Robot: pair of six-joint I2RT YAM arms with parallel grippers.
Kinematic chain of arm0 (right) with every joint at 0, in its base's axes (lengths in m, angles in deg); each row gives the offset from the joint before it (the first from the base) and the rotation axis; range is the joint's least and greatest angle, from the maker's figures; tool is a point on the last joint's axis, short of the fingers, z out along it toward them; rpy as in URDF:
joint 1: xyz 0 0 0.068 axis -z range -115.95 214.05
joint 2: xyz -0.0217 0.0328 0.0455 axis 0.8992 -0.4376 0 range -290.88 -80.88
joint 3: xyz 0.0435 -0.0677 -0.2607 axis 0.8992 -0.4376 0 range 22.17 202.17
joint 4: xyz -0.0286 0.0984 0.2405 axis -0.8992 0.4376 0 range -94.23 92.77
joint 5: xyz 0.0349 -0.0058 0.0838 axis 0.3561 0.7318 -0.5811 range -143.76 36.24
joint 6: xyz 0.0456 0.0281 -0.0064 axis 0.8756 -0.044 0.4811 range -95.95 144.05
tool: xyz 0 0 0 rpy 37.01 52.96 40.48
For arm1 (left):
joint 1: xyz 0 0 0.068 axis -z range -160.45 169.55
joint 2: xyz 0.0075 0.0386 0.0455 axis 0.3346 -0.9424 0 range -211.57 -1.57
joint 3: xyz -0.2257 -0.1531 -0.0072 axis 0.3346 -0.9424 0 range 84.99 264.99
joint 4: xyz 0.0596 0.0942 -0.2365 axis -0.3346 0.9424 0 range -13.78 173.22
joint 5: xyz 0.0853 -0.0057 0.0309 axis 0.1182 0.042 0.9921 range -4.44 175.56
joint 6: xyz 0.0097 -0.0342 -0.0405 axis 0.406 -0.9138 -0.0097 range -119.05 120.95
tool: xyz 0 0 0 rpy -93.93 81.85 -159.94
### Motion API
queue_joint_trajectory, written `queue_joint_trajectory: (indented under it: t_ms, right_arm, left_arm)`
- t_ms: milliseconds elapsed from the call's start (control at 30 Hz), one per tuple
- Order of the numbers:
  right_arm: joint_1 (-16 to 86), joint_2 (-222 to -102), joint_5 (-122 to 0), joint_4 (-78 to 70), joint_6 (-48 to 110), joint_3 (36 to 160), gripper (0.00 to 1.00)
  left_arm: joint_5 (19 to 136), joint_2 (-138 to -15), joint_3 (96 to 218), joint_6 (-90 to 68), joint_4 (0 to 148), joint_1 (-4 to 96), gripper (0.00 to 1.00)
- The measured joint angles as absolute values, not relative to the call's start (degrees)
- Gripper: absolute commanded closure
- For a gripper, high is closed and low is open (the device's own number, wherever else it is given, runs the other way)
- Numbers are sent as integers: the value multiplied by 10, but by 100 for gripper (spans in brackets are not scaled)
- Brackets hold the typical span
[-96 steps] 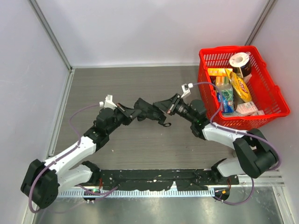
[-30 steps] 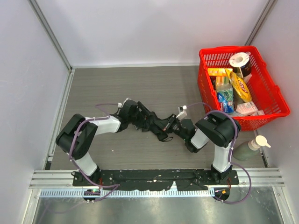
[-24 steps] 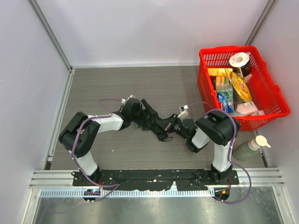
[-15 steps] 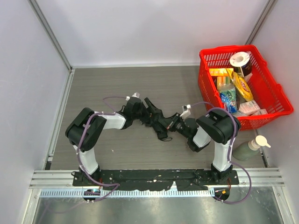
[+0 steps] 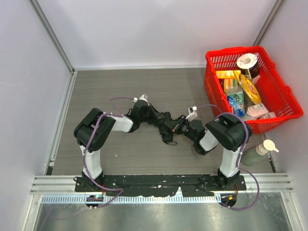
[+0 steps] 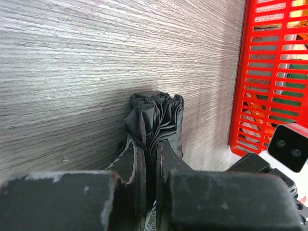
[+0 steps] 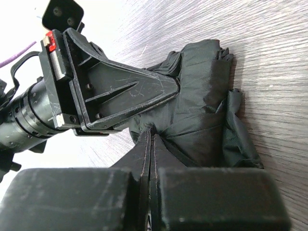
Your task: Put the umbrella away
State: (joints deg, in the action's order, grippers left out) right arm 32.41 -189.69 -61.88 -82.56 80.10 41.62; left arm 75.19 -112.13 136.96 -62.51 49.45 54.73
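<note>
- Black fabric of the umbrella lies bunched on the table, about mid-table between the two arms and well apart from the red basket
- Left gripper has its fingers drawn almost together on a fold of canopy; the left wrist view shows cloth pinched between them
- Right gripper is closed tight, its fingers pressed flat against each other with a crease of fabric caught at the tips
- Done so far, by my reading: the umbrella is collapsed to a short bundle and both arms have hold of it
- Left to do, as I judge it: the folds look loose and flared, with a flap trailing on the wood, so the canopy wants gathering and securing; I see no strap fastened round it, and it has not been set anywhere
- Long axis runs roughly front to back across the table, lying flat
- One blunt rounded end points away from the left wrist; which end carries the handle I cannot tell
</note>
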Motion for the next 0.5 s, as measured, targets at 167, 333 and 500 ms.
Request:
queue_joint_trajectory:
  t_ms: [167,333,500]
  right_arm:
    - [312,-1843,-605,-726,785,431,100]
    - [278,-1760,-567,-574,756,454,100]
    - [278,-1701,-526,-488,748,454,99]
  left_arm:
    - [798,-1100,1340,-619,477,558,100]
    - [873,-1036,1287,-624,505,573,100]
    - [952,-992,1273,-627,565,597,100]
